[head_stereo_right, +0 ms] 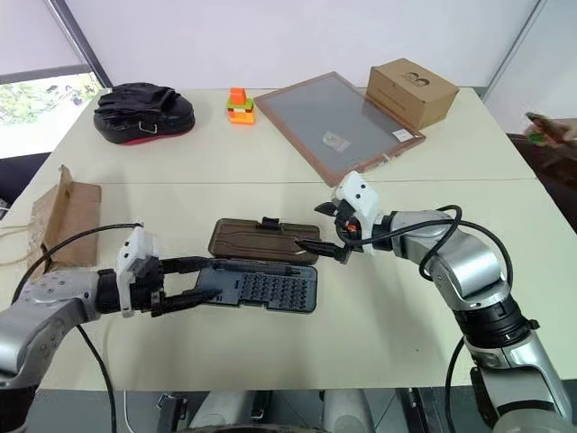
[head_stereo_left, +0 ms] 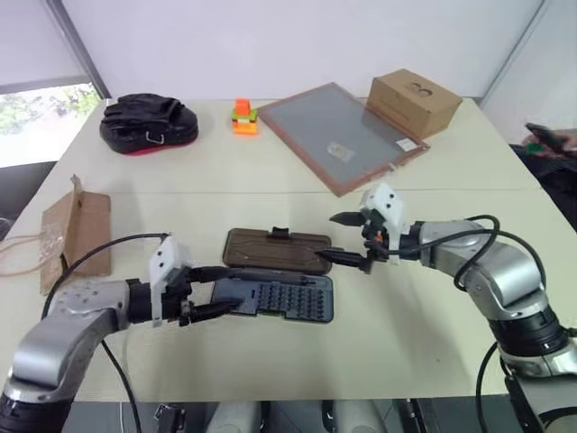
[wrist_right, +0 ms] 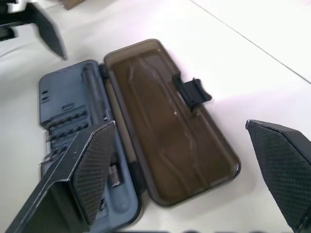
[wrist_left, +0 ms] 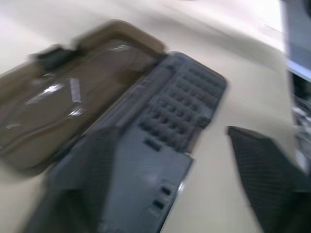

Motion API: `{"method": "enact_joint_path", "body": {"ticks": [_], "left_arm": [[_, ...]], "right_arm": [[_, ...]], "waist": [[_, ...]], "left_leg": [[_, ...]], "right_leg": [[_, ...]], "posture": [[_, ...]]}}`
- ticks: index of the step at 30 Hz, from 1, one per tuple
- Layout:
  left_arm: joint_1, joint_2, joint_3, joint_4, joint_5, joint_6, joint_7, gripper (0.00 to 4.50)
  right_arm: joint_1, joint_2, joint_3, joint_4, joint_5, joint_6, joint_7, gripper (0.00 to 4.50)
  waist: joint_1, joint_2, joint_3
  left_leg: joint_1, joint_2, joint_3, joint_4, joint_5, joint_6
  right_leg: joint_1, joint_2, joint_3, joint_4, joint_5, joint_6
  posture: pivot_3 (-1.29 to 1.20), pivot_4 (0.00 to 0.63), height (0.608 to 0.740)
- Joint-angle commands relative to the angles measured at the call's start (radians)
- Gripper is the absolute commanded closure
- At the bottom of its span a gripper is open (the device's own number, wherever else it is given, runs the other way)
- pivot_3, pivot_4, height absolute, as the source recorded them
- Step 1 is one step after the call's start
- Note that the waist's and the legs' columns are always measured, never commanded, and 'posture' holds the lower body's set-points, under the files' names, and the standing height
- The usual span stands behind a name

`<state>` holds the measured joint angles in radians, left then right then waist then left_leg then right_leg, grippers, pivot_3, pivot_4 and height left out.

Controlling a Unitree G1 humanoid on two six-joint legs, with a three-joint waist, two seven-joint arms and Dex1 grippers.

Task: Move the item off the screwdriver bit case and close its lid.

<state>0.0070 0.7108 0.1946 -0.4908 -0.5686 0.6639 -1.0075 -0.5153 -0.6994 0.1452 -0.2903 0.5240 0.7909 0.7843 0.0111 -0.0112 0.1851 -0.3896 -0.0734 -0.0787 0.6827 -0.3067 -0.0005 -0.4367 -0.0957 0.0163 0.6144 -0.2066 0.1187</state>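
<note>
Brown kraft paper bag (head_stereo_left: 76, 230) is lying at the table's (head_stereo_left: 424, 334) left edge, well apart from the flat dark grey plastic bit case (head_stereo_left: 278, 298), whose smoky-brown translucent lid (head_stereo_left: 275, 248) is lying open flat. I'm seeing the left gripper (head_stereo_left: 204, 290) part-open, empty, at the case's left end. In the right wrist view, the right gripper (wrist_right: 194, 179) is gaping wide, empty, over the lid.
</note>
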Motion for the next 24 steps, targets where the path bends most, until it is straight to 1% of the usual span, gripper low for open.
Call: {"method": "enact_joint_path", "body": {"ticks": [1, 3, 4, 10, 13, 18, 20, 24], "left_arm": [[0.024, 0.000, 0.023, -0.064, 0.014, -0.053, 0.051, 2.99], [0.041, 0.007, 0.001, -0.060, 0.047, -0.096, 0.057, 4.08], [0.045, 0.011, -0.010, -0.057, 0.060, -0.113, 0.060, 4.44], [0.073, 0.021, -0.059, -0.050, 0.093, -0.152, 0.062, 4.44], [0.096, 0.032, -0.098, -0.006, 0.152, -0.208, 0.059, 4.44], [0.132, 0.034, -0.133, 0.066, 0.194, -0.260, 0.053, 4.44], [0.130, 0.022, -0.142, 0.105, 0.210, -0.270, 0.070, 4.44], [0.149, 0.010, -0.164, 0.117, 0.213, -0.287, 0.075, 4.44]], "right_arm": [[-0.026, 0.007, -0.025, -0.003, -0.012, -0.024, 0.011, 0.00], [-0.029, 0.011, -0.020, 0.008, -0.023, -0.031, 0.015, 0.00], [-0.031, 0.011, -0.016, 0.013, -0.032, -0.035, 0.017, 0.00], [-0.048, 0.010, 0.002, 0.037, -0.093, -0.054, 0.019, 0.00], [-0.054, 0.020, 0.001, 0.051, -0.118, -0.062, 0.009, 0.00], [-0.063, 0.047, 0.006, 0.082, -0.153, -0.075, -0.002, 0.00], [-0.073, 0.074, 0.028, 0.125, -0.178, -0.093, -0.003, 0.00], [-0.094, 0.113, 0.097, 0.249, -0.243, -0.155, 0.031, 0.00]], "waist": [[0.000, 0.000, 0.000], [0.000, 0.000, 0.000], [-0.001, 0.000, 0.000], [-0.003, 0.001, 0.000], [-0.003, 0.001, 0.000], [-0.005, 0.001, 0.000], [-0.005, 0.002, -0.001], [-0.007, 0.004, -0.002]], "left_leg": [[0.000, 0.000, 0.000, 0.000, 0.000, 0.000], [0.000, 0.000, 0.000, 0.000, 0.000, 0.000], [0.000, 0.000, 0.000, 0.000, 0.000, 0.000], [0.000, 0.000, 0.000, 0.000, 0.000, 0.000], [0.000, 0.000, 0.000, 0.000, 0.000, 0.000], [0.000, 0.000, 0.001, -0.001, 0.000, 0.000], [0.000, 0.000, 0.000, -0.001, 0.000, 0.000], [0.001, 0.000, 0.001, -0.001, 0.000, 0.000]], "right_leg": [[0.000, 0.000, 0.000, 0.000, 0.000, 0.000], [0.000, 0.000, 0.000, 0.000, 0.000, 0.000], [0.000, 0.000, 0.000, 0.000, 0.000, 0.000], [0.000, 0.000, 0.000, 0.000, 0.000, 0.000], [0.000, 0.000, 0.000, 0.000, 0.000, 0.000], [0.000, 0.000, 0.000, 0.000, 0.000, 0.000], [0.000, 0.000, 0.000, 0.000, 0.000, 0.000], [0.000, 0.000, 0.000, 0.000, 0.000, 0.000]], "posture": [[0.00, 0.150, 0.740], [0.00, 0.150, 0.740], [0.00, 0.150, 0.740], [0.00, 0.150, 0.740], [0.00, 0.150, 0.740], [0.00, 0.150, 0.740], [0.00, 0.150, 0.740], [0.00, 0.150, 0.740]]}}
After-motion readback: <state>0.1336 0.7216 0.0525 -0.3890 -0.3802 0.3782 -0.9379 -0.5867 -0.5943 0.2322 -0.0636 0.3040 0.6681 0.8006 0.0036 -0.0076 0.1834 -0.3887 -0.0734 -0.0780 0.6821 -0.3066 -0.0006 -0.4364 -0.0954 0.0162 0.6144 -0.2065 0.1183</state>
